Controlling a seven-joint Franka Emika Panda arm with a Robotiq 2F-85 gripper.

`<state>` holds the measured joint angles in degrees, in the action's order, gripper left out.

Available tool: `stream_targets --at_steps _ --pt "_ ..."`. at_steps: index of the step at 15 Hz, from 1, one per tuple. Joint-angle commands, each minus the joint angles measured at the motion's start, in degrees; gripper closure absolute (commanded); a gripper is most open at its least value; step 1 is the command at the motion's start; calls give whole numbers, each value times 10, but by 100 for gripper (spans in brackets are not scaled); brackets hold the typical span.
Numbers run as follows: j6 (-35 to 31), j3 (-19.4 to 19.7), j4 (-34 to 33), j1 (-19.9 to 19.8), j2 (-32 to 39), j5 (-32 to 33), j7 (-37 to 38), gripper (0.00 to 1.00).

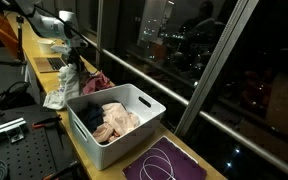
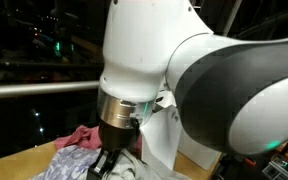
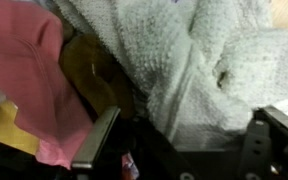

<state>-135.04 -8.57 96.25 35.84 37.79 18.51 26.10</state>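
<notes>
Clamping one white towel [image 3: 189,60] — one gripper [image 3: 179,128], one pink cloth [image 3: 29,70] beside.

My gripper [image 2: 108,165] has its tips visible against the white towel [image 3: 194,60], which the wrist view blurs and crops.

We see a white bin [image 1: 139,132] on the wooden counter [image 1: 81,150], with peach clothes [image 1: 114,122] and dark clothes [image 1: 87,118] inside the bin. Just beside the bin lies a purple mat [image 1: 179,168] bearing a looped white cord [image 1: 156,158].
</notes>
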Motion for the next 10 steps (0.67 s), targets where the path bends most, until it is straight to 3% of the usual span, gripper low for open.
stream_targets --at_steps 1,10 --pt "7 8 30 11 -60 0 -6 100" --pt "30 14 96 -20 -218 22 -5 100"
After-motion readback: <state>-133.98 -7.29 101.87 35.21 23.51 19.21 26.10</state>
